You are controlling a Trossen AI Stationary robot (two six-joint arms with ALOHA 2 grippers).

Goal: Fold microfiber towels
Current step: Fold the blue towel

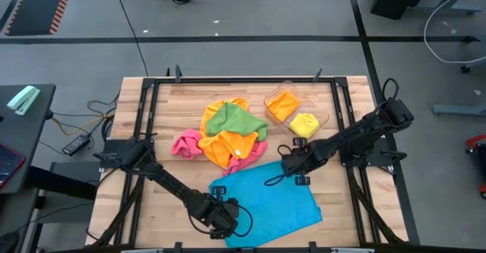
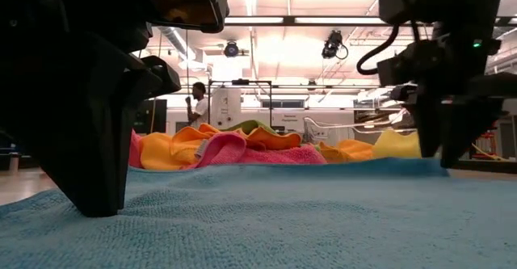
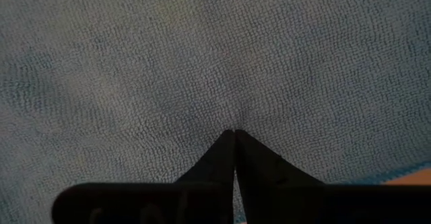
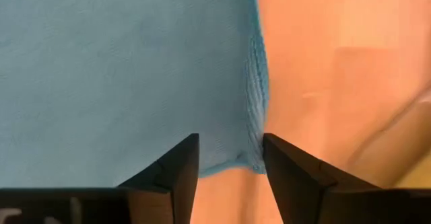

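Wooden table (image 1: 152, 116) mostly bare at sides. Blue towel (image 1: 266, 196) spread flat near front edge; nubby weave. Left gripper (image 3: 234, 133) pinched closed on it. Right gripper (image 4: 229, 146) spread over its far corner. Crumpled towel pile (image 1: 228, 135) behind.

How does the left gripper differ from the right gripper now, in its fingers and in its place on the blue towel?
The left gripper has its fingers pressed together, pinching the blue towel, while the right gripper has its fingers apart, with the towel's edge between them. The left gripper sits at the towel's near left corner; the right gripper is at its far right corner, toward the clear tray. Both point down at the same towel.
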